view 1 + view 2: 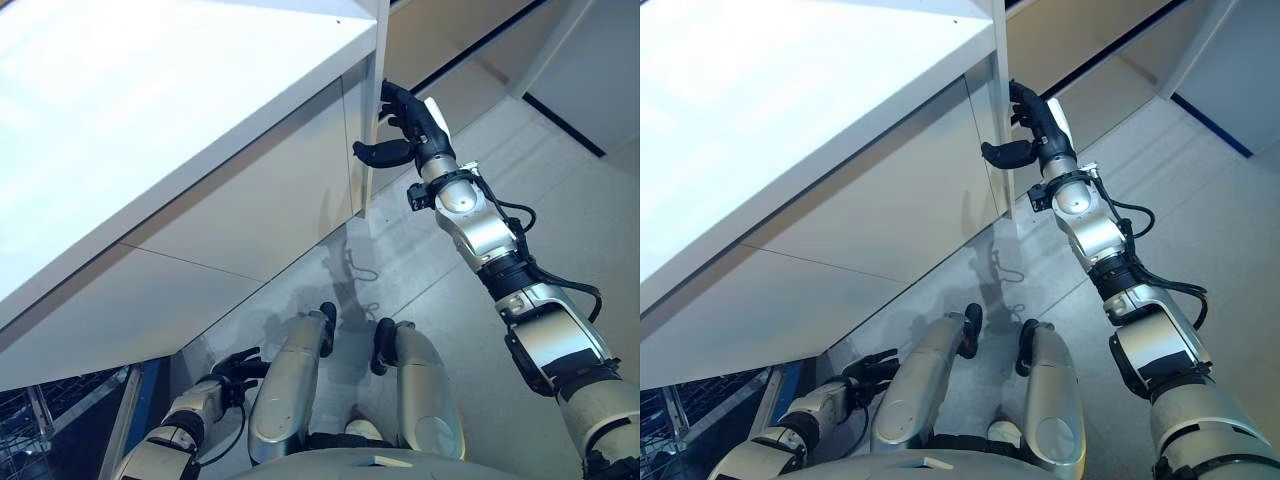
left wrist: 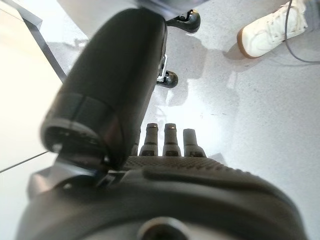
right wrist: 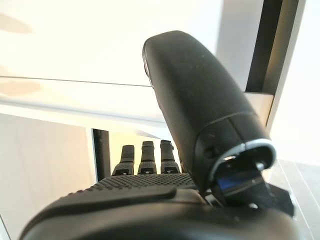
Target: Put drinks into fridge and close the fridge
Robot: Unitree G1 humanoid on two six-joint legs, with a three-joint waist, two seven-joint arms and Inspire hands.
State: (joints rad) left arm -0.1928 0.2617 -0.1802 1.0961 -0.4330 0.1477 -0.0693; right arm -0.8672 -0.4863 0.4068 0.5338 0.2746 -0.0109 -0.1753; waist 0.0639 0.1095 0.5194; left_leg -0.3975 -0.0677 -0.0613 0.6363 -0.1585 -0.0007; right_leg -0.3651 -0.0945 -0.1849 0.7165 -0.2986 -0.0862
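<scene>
A white counter (image 1: 250,215) fills the upper left of the head views, with pale cabinet fronts below its top. The right hand (image 1: 405,130) is raised to the edge of the white upright panel at the counter's far end, fingers reaching onto or round that edge and the thumb standing out to the side beneath them; in the right wrist view the fingers (image 3: 145,157) run fairly straight toward a dark gap by the panel, with nothing between them and the thumb, so the hand looks loosely open and holds nothing. The left hand (image 1: 235,368) hangs low, beside the lower part of the counter and close to the floor (image 1: 480,200); its wrist view shows straight fingers (image 2: 170,140) pointing at the grey floor, relaxed and empty. A person's white shoe (image 2: 272,30) stands on the floor beyond that hand. No drink shows in either hand or anywhere near the counter.
</scene>
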